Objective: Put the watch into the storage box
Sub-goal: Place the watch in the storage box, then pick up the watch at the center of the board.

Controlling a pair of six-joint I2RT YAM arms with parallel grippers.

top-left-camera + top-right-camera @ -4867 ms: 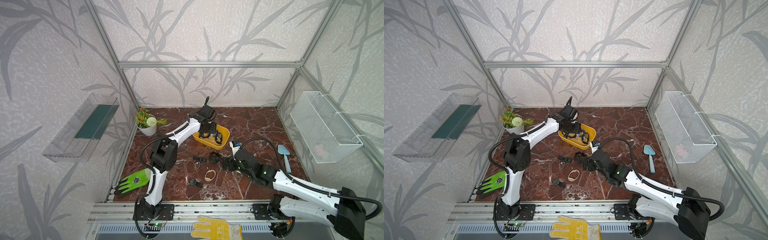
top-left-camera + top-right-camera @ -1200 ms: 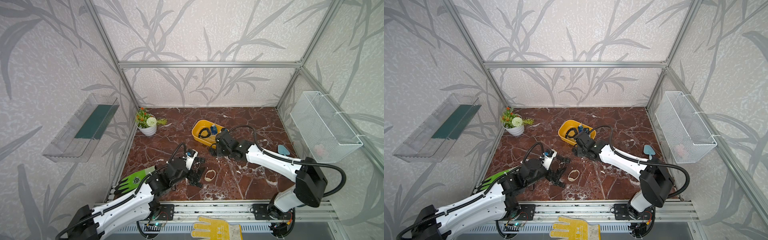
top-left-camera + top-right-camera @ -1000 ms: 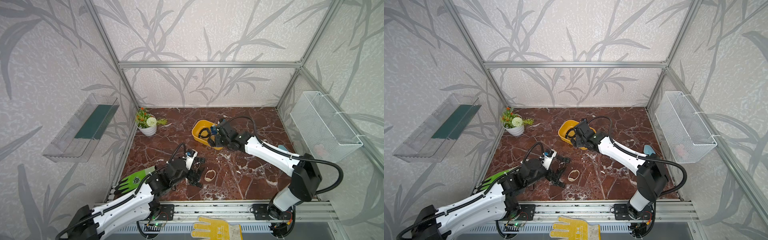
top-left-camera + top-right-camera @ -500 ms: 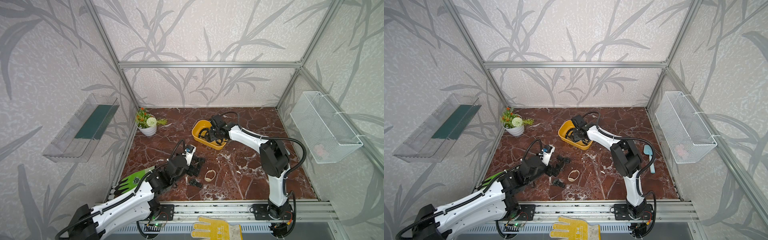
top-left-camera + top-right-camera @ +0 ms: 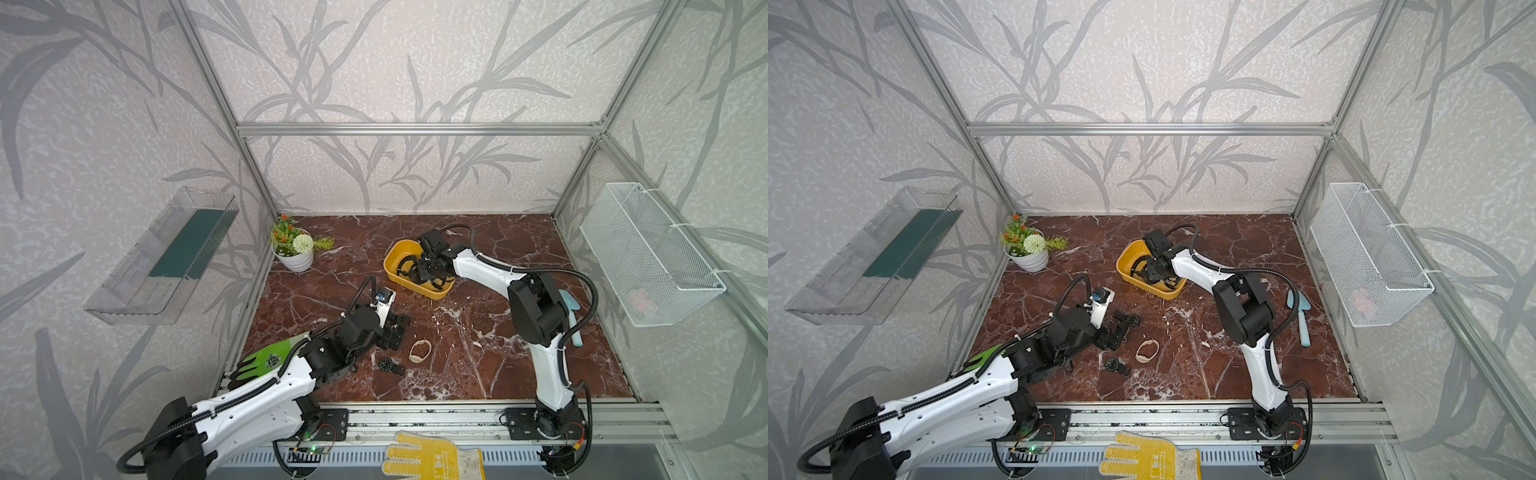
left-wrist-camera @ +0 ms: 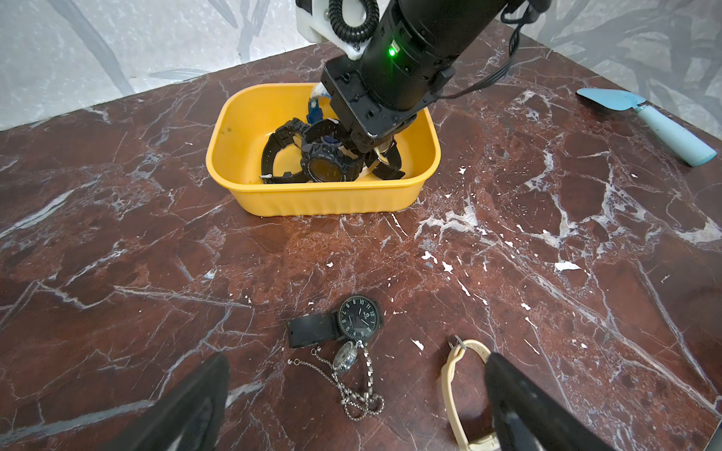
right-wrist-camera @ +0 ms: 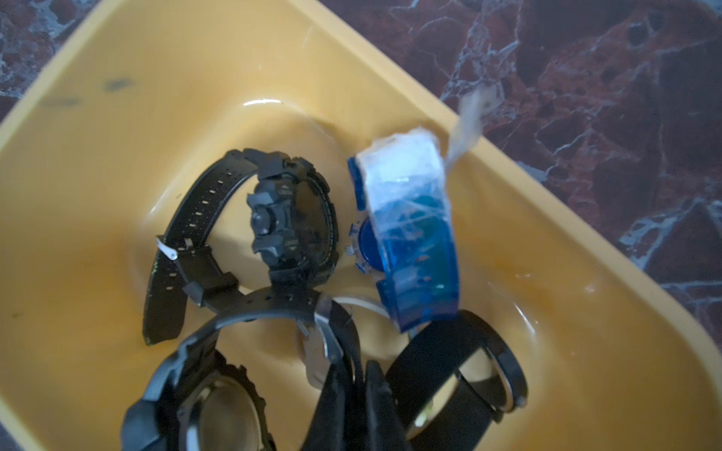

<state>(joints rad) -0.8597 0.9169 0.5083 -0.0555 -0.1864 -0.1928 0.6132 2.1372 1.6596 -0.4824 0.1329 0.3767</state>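
Observation:
The yellow storage box (image 5: 394,266) (image 5: 1124,266) stands mid-floor and holds several watches, mostly black ones plus a blue translucent one (image 7: 406,234). My right gripper (image 5: 424,272) (image 7: 355,384) reaches down inside the box, shut on the thin strap of a black watch (image 7: 347,339). My left gripper (image 5: 392,332) (image 6: 356,363) hangs open low over the floor. Below it lie a black round-dial watch (image 6: 359,316), a silver chain watch (image 6: 345,357) and a cream watch band (image 6: 455,386). Another black watch (image 5: 388,365) lies nearer the front.
A potted plant (image 5: 293,249) stands back left and a blue trowel (image 5: 1302,316) lies at the right. A green glove (image 5: 266,361) lies front left, a yellow glove (image 5: 432,457) on the front rail. A wire basket (image 5: 648,257) and a clear tray (image 5: 166,257) hang on the side walls.
My right gripper has moved from the floor beside the box to inside it, still shut on the watch. The left gripper has moved back from the box to above the loose watches.

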